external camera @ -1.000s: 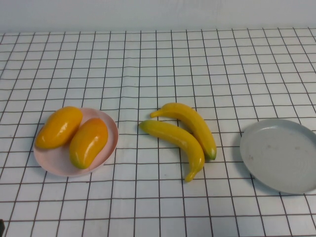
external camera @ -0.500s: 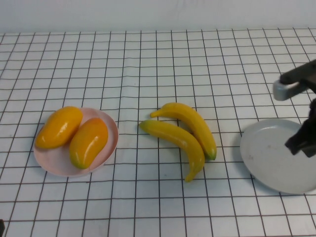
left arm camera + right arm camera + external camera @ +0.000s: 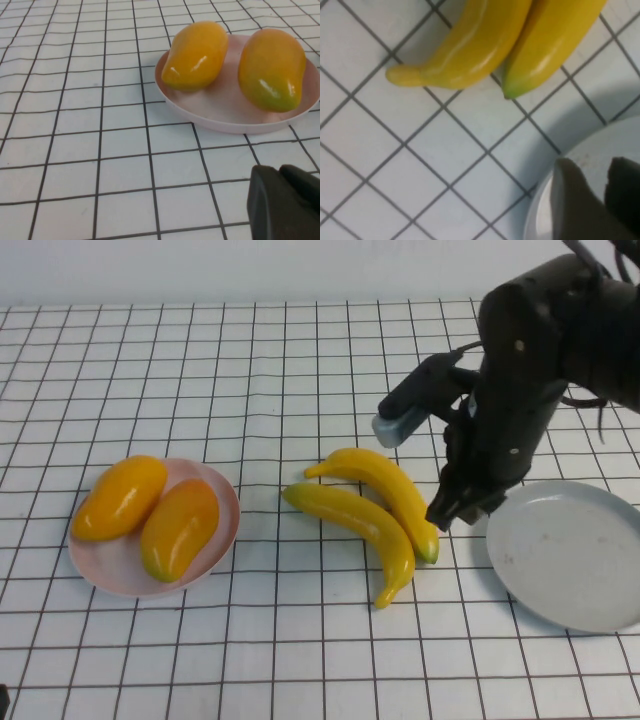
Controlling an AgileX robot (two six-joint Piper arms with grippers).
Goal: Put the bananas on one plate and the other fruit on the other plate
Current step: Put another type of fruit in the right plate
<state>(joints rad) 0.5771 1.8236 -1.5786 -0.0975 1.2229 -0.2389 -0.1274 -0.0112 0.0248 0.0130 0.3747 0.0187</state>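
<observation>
Right now the right gripper (image 3: 455,512) hangs over the counter (image 3: 300,370) at 3 o'clock of the bananas (image 3: 375,508), btwn them and the grey plate (image 3: 575,552); its jaws look nearly together, holding nothing; both bananas lie side by side, touching, mid-counter. The two mangoes (image 3: 145,512) sit on the pink plate (image 3: 225,500) at 9 o'clock. The left gripper (image 3: 287,202) is low near that plate; its jaws are shut, holding nothing.
</observation>
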